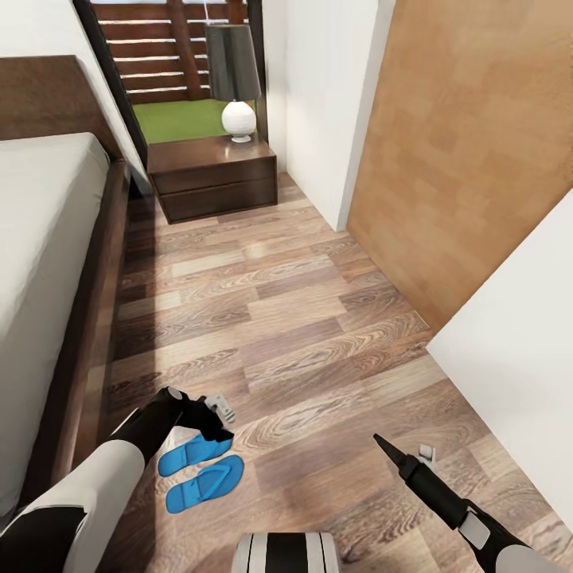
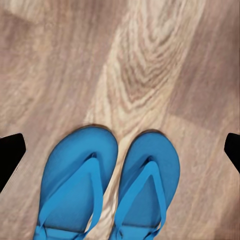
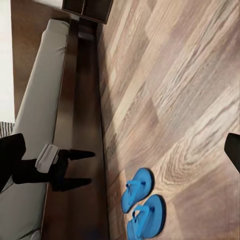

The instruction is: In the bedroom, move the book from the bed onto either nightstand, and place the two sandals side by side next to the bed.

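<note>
Two sandals lie side by side on the wood-plank floor at the lower left of the head view, just beside the dark frame of the bed that runs along the left edge. The left end effector hangs just above them with its fingers spread and nothing between them; in the left wrist view the blue pair fills the lower half of the frame, soles nearly touching. The right end effector sits at the lower right of the head view, apart from the sandals; whether it is open or closed cannot be told. A nightstand carrying a lamp stands at the upper centre.
</note>
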Tool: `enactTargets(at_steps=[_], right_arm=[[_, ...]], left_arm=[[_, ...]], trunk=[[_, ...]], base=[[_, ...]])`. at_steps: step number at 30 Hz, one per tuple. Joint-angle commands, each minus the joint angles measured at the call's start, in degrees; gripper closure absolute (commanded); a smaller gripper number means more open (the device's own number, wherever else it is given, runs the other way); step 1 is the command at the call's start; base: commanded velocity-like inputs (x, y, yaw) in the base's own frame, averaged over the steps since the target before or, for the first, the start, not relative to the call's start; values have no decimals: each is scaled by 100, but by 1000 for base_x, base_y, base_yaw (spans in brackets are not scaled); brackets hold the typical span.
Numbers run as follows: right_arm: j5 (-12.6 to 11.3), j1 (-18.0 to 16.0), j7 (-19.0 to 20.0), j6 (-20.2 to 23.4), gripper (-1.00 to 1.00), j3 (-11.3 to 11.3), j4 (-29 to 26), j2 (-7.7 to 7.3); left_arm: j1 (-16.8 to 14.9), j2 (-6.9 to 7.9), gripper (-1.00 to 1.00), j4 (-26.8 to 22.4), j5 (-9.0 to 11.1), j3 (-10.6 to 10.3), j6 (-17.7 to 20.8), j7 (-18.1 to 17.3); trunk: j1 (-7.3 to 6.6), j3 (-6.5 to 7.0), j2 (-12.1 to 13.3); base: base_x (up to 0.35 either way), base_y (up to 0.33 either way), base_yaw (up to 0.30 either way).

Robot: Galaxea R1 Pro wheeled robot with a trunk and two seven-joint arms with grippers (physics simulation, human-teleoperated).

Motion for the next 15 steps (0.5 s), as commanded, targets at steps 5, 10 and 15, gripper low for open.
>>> enactTargets(at_steps=[5,10,15], right_arm=[[-9,-2,18,31,-100,1,5,-1],[-9,-2,12,23,-100,1,6,-1],[-9,-2,-52,34,-100,1,3,-3]], left_arm=[[0,-32,-100,-12,-1,1,47,-28],[0,-46,-100,-8,4,2,47,-19],[0,-46,-100,9,159,106,42,-17]], trunk=[[-14,108,6],[-27,218,12],[-39,329,19]], base=[[0,0,0],[0,0,0],[0,0,0]])
